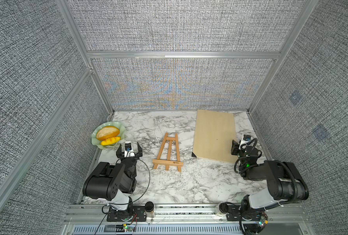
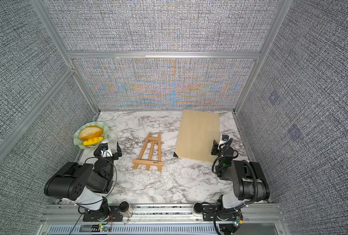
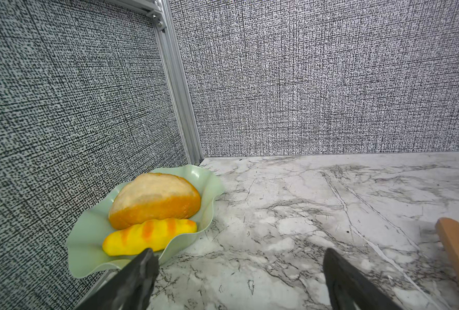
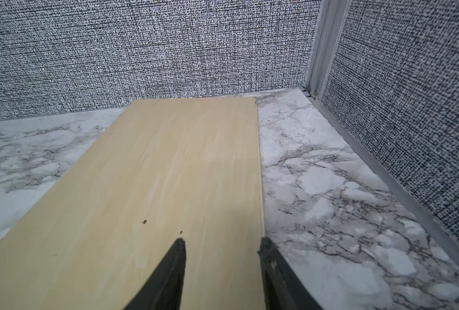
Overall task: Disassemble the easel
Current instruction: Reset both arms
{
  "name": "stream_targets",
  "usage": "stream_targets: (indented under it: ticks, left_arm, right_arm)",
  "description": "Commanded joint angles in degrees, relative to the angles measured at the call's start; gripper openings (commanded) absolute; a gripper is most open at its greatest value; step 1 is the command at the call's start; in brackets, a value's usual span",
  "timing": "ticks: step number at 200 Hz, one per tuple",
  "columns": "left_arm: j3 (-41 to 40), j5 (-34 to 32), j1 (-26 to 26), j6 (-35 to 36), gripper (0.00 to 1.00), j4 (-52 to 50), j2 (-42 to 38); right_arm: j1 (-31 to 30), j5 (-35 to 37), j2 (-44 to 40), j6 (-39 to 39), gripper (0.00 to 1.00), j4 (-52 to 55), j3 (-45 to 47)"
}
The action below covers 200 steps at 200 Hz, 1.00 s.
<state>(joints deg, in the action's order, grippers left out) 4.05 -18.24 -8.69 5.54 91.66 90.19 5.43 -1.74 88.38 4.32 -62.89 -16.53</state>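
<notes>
In both top views easel lies front-to-back, top rearward; left hand wide, right hand half-open.

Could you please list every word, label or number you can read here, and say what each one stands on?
No text here is readable.
Dark logo on the easel ledge: too small to read.
White sticker on the right arm: blurred, unreadable.

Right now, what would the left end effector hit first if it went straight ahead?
Likely bare table or the back wall: the left end effector points between the plate and the easel; its tilt is unclear.
</notes>
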Motion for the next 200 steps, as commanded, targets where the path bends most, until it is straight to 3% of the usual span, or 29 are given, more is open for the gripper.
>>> stream_targets:
  ticks: [1,26,29,32,34,37,200]
  left_arm:
    - [1.4,1.4,0.9,-1.4,0.98,-3.6,-0.8]
    - [2.6,2.0,2.0,-2.5,0.99,-6.9,-1.3]
    - [2.6,1.9,2.0,-2.5,0.99,-6.9,-1.3]
    - [2.6,1.8,2.0,-2.6,0.99,-6.9,-1.3]
    - [2.6,1.8,2.0,-2.6,0.99,-6.8,-1.3]
    - [2.5,1.8,2.0,-2.6,0.99,-6.8,-1.3]
    - [2.8,2.1,2.1,-2.6,1.00,-7.2,-1.3]
  right_arm:
    - [-0.1,-0.6,0.1,-0.5,0.47,1.9,-0.8]
    - [-1.3,1.8,0.1,-1.3,0.52,2.9,-1.3]
    - [-1.4,1.9,0.1,-1.4,0.58,3.0,-1.4]
    - [-1.4,1.8,0.0,-1.5,0.90,3.1,-1.3]
    - [-1.5,1.8,0.1,-1.6,0.97,3.1,-1.3]
    - [-1.5,1.7,0.1,-1.6,0.99,3.2,-1.4]
    - [-2.4,2.4,0.2,-2.6,0.99,4.3,-2.0]
